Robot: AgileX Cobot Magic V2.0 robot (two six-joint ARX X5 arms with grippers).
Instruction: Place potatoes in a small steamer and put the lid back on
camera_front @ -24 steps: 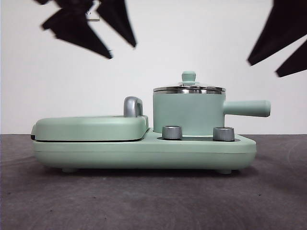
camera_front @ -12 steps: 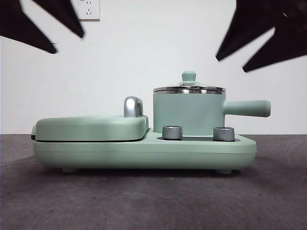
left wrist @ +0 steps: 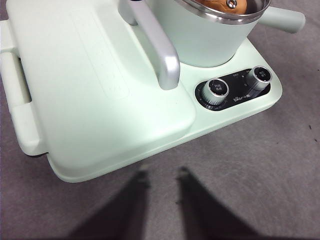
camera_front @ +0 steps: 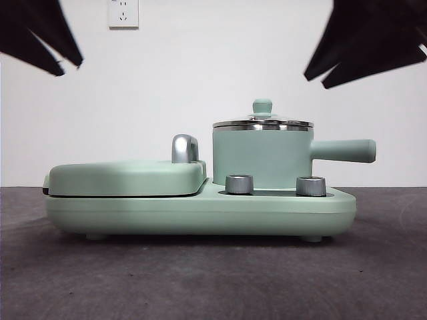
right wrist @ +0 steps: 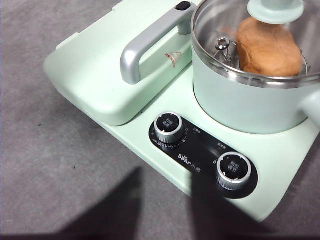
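Observation:
The small mint-green steamer [camera_front: 262, 157] stands on the right of the appliance base [camera_front: 200, 213], its handle pointing right. The glass lid [camera_front: 263, 123] sits on its rim. In the right wrist view the orange-brown potato [right wrist: 267, 47] lies inside the steamer [right wrist: 250, 105] under the lid [right wrist: 276, 7]. A bit of the potato [left wrist: 220, 4] also shows in the left wrist view. My left gripper [camera_front: 69, 69] is open and empty, high at the left, also seen in its wrist view [left wrist: 161, 171]. My right gripper [camera_front: 316, 83] is open and empty, high at the right, above the steamer's handle, also seen in its wrist view [right wrist: 166, 173].
The flat mint-green grill cover [camera_front: 127, 177] with a chrome handle [camera_front: 185, 148] lies shut on the base's left half. Two steel knobs [camera_front: 239, 184] [camera_front: 311, 186] sit at the front of the base. Grey table [camera_front: 200, 280], white wall behind.
My left gripper has moved away to the left. My right gripper has shifted a little to the left. Steamer and lid have not moved.

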